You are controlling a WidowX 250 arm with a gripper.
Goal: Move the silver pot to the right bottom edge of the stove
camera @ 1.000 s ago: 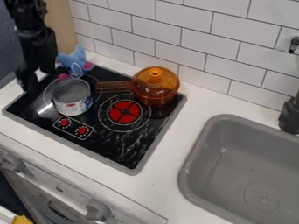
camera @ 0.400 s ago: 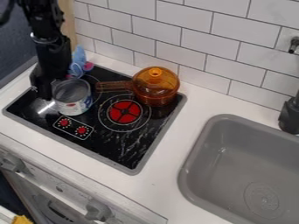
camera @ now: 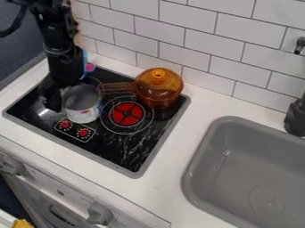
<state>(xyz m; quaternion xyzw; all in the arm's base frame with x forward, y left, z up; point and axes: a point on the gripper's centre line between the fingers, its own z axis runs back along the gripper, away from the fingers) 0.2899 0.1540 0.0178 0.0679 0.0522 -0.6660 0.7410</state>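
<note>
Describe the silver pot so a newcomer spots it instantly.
Find the black stove left of the grey sink. On its left half, beside the gripper, stands the silver pot: open-topped, with a printed label, unlike the lidded amber pot.

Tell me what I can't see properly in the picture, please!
All in the camera view:
- Blue toy: mostly hidden behind the black arm.
- Writing on the silver pot: too small to read.
- Yellow thing: cut off by the bottom edge.
- Black faucet: cut off by the right edge.
</note>
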